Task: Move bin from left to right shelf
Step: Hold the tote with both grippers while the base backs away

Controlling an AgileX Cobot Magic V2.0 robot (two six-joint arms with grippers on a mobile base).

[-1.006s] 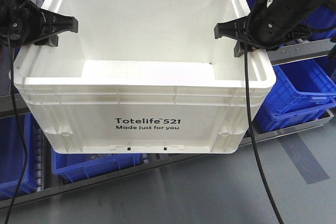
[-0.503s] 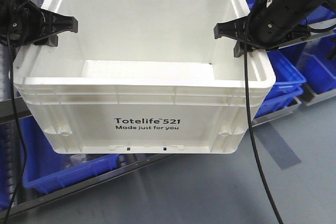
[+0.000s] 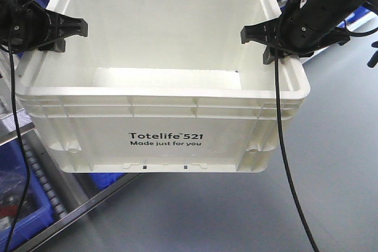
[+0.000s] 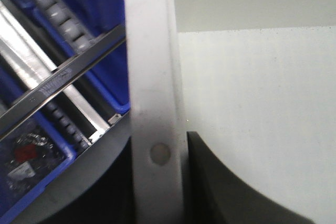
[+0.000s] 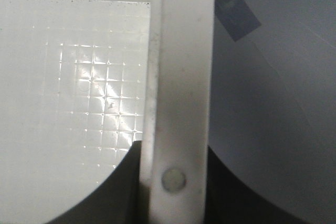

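- Large white rectangular plastic bin [image 3: 165, 116], ribbed rim, black "Totelife 521 Made just for you" print on the near wall: upright and level, held in the air between the two arms, above the grey floor [image 3: 336, 157].
- Left gripper [image 3: 64, 35], black: jaws narrow, clamped over the bin's left rim, one finger inside the wall and one outside.
- Right gripper [image 3: 263, 44], black: jaws narrow, clamped over the bin's right rim in the same way.
- Grey metal roller rack [image 3: 50, 190]: low at the left, below the bin's left corner, not touching it.
- Blue plastic bins [image 3: 18, 210]: sitting in that rack.
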